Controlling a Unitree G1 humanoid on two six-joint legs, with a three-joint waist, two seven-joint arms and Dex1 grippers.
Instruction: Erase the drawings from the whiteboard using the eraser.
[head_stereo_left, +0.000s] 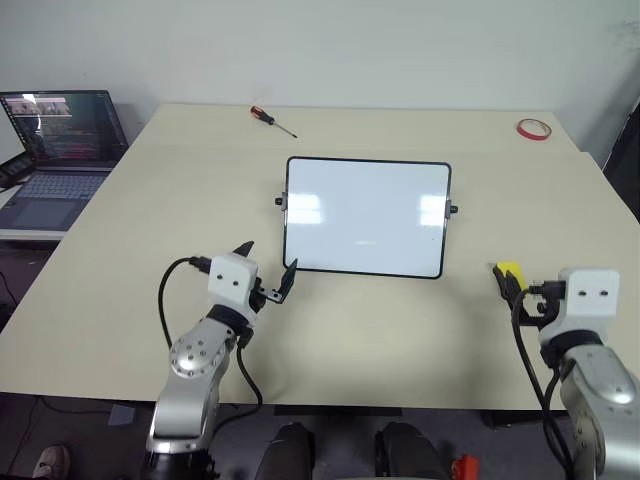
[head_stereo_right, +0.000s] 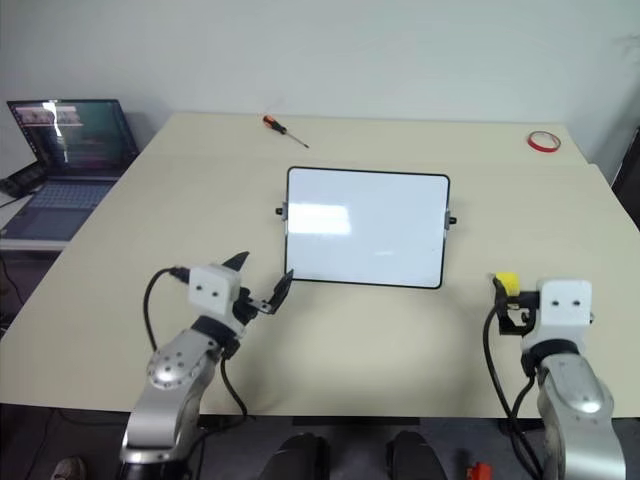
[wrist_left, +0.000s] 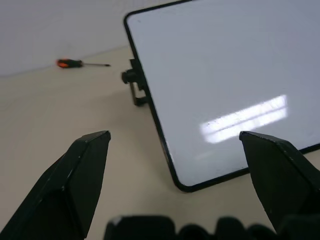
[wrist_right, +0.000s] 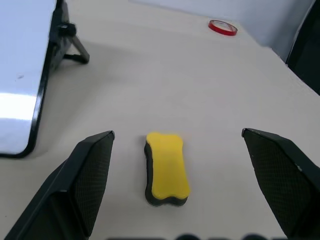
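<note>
Nearest the camera, the left gripper (head_stereo_left: 268, 268) hangs over the front part of the beige table (head_stereo_left: 150, 230), its two black fingers spread wide with nothing between them. It sits just in front of the whiteboard's near left corner, apart from the frame. To its left, off the table's edge, an open laptop (head_stereo_left: 60, 150) rests on a lower surface.

Further right, the whiteboard (head_stereo_left: 366, 216) stands tilted on the middle of the table, propped on small black supports with knobs on both short sides. Its glossy white face shows window reflections; whether any drawings remain on it cannot be told. Behind its left corner, near the far edge, lies a screwdriver (head_stereo_left: 272, 120) with an orange and black handle.

At the right, the eraser (wrist_right: 167, 168), a yellow block with a dark base, lies flat on the table, well clear of the board. The right gripper (wrist_right: 185, 185) hovers just before it, fingers fully apart on either side without touching it. Red tape ring (head_stereo_left: 533, 129) lies at the far right corner.
</note>
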